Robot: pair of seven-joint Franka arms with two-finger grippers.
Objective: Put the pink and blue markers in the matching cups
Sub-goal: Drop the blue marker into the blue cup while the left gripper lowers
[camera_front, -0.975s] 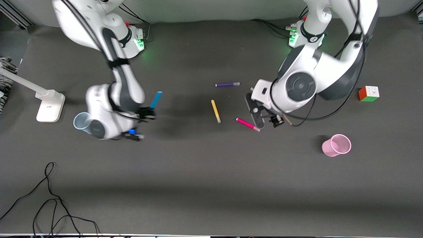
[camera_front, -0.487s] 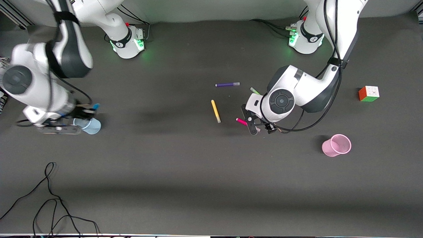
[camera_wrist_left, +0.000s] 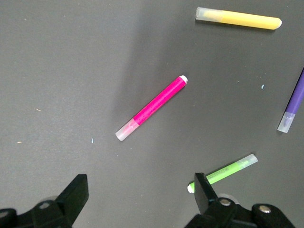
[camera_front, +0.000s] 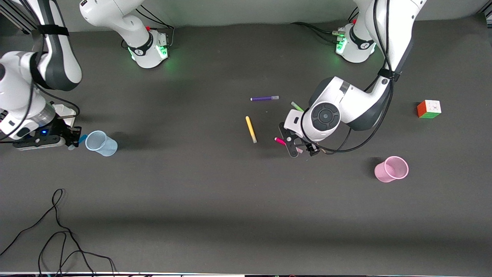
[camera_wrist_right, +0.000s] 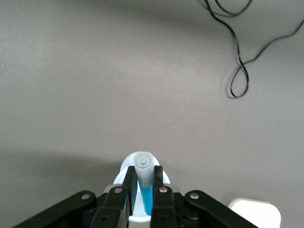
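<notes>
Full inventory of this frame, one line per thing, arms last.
pink marker: 1, magenta, on the table under the left gripper.
blue marker: 1, bright blue, held in the right gripper.
blue cup: 1, pale blue, toward the right arm's end of the table.
pink cup: 1, pale pink, toward the left arm's end.
yellow marker: 1, yellow, mid-table.
purple marker: 1, purple, farther from the front camera than the yellow marker.
green marker: 1, green, beside the pink marker.
puzzle cube: 1, multicoloured, left arm's end.
cable: 1, black, near the front camera.
left gripper: open, over the pink marker.
right gripper: shut on the blue marker, beside the blue cup.
</notes>
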